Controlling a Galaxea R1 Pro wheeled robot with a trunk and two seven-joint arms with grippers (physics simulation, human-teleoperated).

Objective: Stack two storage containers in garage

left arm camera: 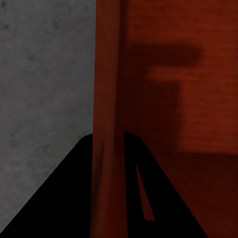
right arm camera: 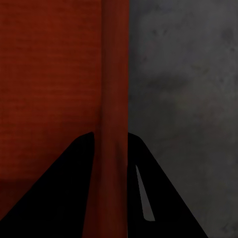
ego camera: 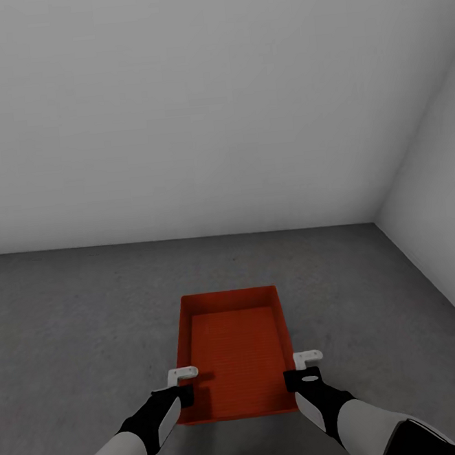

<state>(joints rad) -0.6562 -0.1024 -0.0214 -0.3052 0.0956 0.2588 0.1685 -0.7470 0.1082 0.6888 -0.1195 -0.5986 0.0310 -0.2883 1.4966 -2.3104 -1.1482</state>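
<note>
both jaws are seen pinching the storage container: the left gripper is clamped on its left wall, the right gripper on its right wall. it is held between them over the floor, long axis pointing away toward the wall, each arm equally near.

garage, bare white-grey walls, concrete floor

Open floor all round; walls well apart
</note>
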